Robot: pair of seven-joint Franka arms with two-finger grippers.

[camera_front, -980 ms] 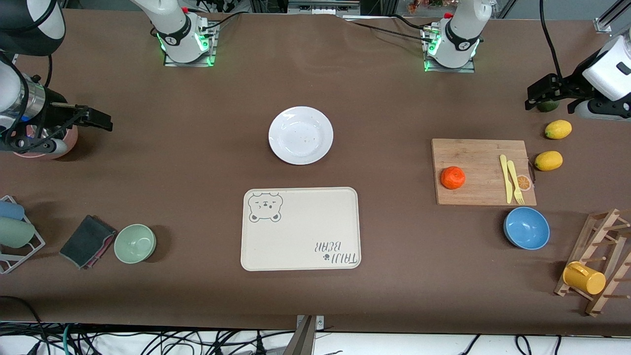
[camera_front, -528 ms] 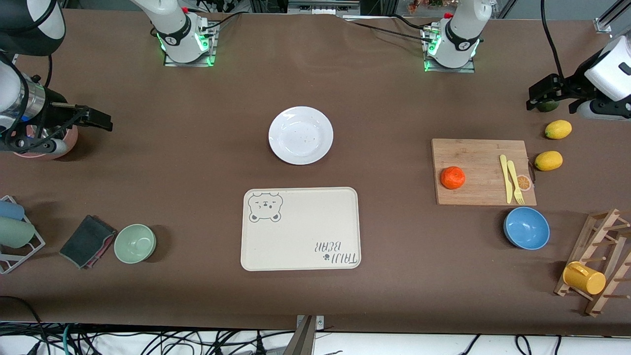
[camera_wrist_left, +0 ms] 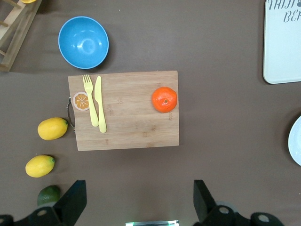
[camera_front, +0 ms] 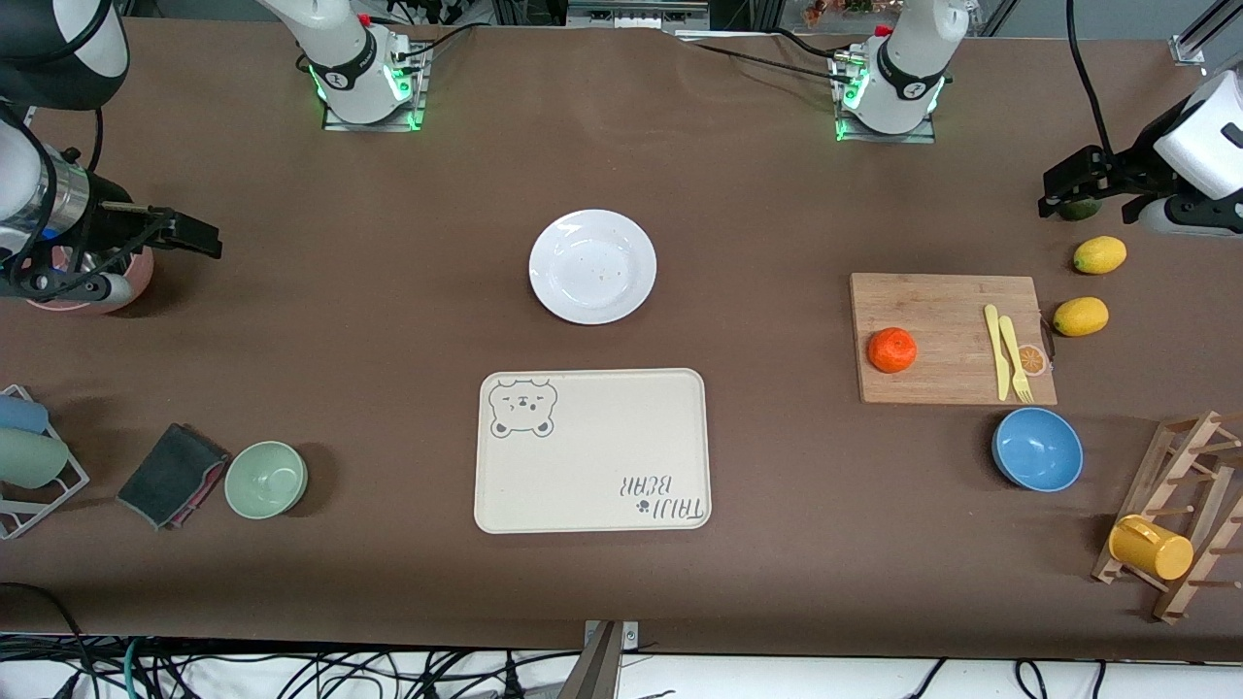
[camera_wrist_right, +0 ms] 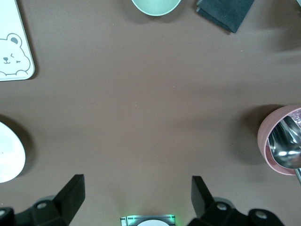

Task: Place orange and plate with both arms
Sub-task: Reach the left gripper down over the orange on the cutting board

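Front view: plate (camera_front: 592,266) sits bare on the table (camera_front: 408,320) mid-table, farther from cam than the beige bear tray (camera_front: 592,450), apart from it. Orange (camera_front: 892,349) is on the wooden cutting board (camera_front: 947,335) toward left arm's end, at the board edge closest to the plate. Yellow fork + knife (camera_front: 1006,351) also on the board, well apart from orange. Two lemons (camera_front: 1081,316) just beside the board, blue bowl (camera_front: 1037,449) nearer to cam than the board. Left gripper (camera_front: 1080,184) is up in the air at left arm's end of table, over a green lime, fingers spread wide, holding nothing. Right gripper (camera_front: 184,235) hangs at right arm's end, beside a pink bowl (camera_front: 97,286), fingers apart, empty. Green bowl (camera_front: 266,479) + dark cloth (camera_front: 173,475) near the cam at that end.

Left wrist view: left gripper (camera_wrist_left: 138,202) fingers wide open, nothing between them. Orange (camera_wrist_left: 164,99) on cutting board (camera_wrist_left: 127,122), clear of the fingers. Blue bowl (camera_wrist_left: 83,42), lemons (camera_wrist_left: 52,128), lime (camera_wrist_left: 49,195) in shot; sliver of plate (camera_wrist_left: 296,141) at frame edge.

Right wrist view: right gripper (camera_wrist_right: 136,197) fingers wide, empty, over bare table. Plate (camera_wrist_right: 9,153) edge visible, tray (camera_wrist_right: 14,52) corner w/ bear, pink bowl (camera_wrist_right: 281,141) w/ a metal spoon in it.
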